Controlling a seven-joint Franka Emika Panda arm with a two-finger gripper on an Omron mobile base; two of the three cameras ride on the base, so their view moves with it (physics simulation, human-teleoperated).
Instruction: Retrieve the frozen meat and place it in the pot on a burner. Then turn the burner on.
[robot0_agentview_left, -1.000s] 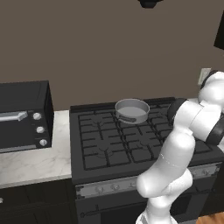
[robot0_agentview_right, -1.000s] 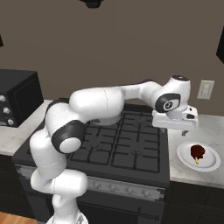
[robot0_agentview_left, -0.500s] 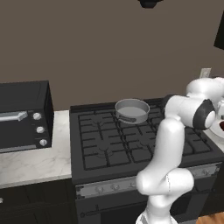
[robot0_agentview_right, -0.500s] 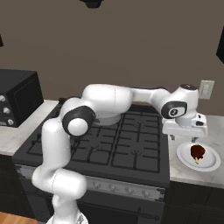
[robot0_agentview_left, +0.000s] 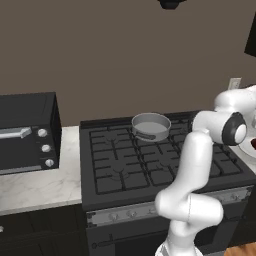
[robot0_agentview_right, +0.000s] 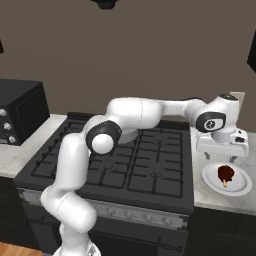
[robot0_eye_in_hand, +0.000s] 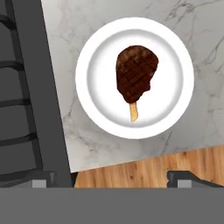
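Note:
The frozen meat (robot0_eye_in_hand: 135, 74), a reddish-brown drumstick with a pale bone tip, lies on a white plate (robot0_eye_in_hand: 87, 78) on the marble counter right of the stove. My gripper (robot0_agentview_right: 223, 156) hangs directly above that plate (robot0_agentview_right: 210, 181) and the meat (robot0_agentview_right: 225, 173), apart from both. Seen from the hand, the gripper (robot0_eye_in_hand: 116, 179) is open, its fingertips (robot0_eye_in_hand: 43, 179) wide apart with nothing between them. The grey pot (robot0_agentview_left: 151, 126) with its short dark handle sits on a rear burner (robot0_agentview_left: 150, 137) of the black stove.
A black toaster oven (robot0_agentview_left: 25, 132) stands on the left counter. Stove knobs (robot0_agentview_left: 130, 215) line the front panel. The stove's right edge (robot0_eye_in_hand: 39, 87) runs close beside the plate. The counter's front edge and wooden floor (robot0_eye_in_hand: 131, 173) lie just beyond the plate.
The arm has swung right, from the stove's right edge to above the plate with the meat. The gripper has stayed open.

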